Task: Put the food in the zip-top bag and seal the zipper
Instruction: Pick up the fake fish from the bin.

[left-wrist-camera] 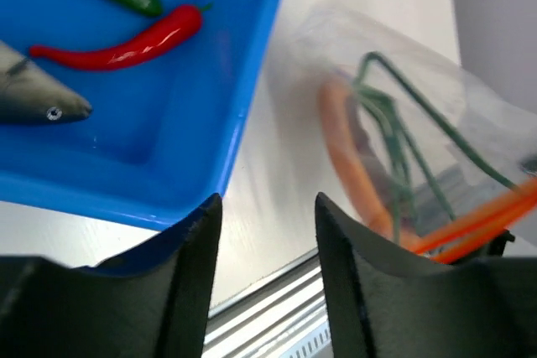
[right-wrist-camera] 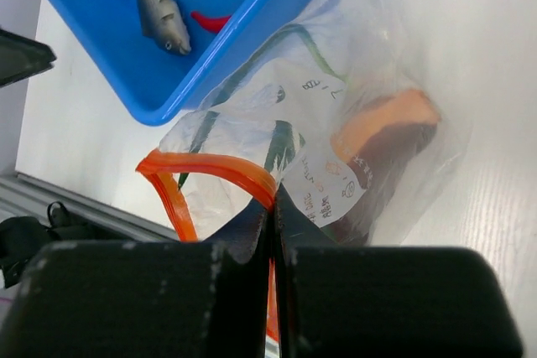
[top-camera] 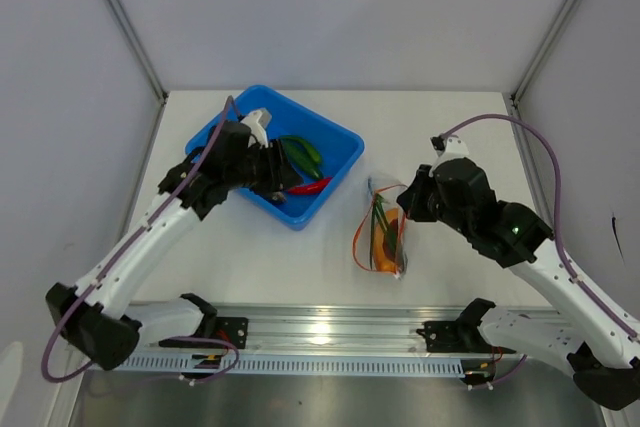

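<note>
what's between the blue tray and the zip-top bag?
Only bare table between blue tray and zip-top bag, seen in the top external and left wrist views.

**Robotics laboratory test cell.** The white bench [top-camera: 450, 117] is closed in along its far and side edges by plain pale panels [top-camera: 330, 7] set in bare metal struts [top-camera: 122, 19]. An extruded aluminium rail [top-camera: 330, 332] runs along the bench's near edge. The left arm [top-camera: 140, 247] and the right arm [top-camera: 505, 227] are bolted to it side by side, and purple cable [top-camera: 556, 192] loops in the open over each. The objects are props: a blue plastic tray [top-camera: 322, 117] towards the far left corner holds a glossy toy red chili [left-wrist-camera: 126, 44] and a toy fish [right-wrist-camera: 159, 10].
</note>
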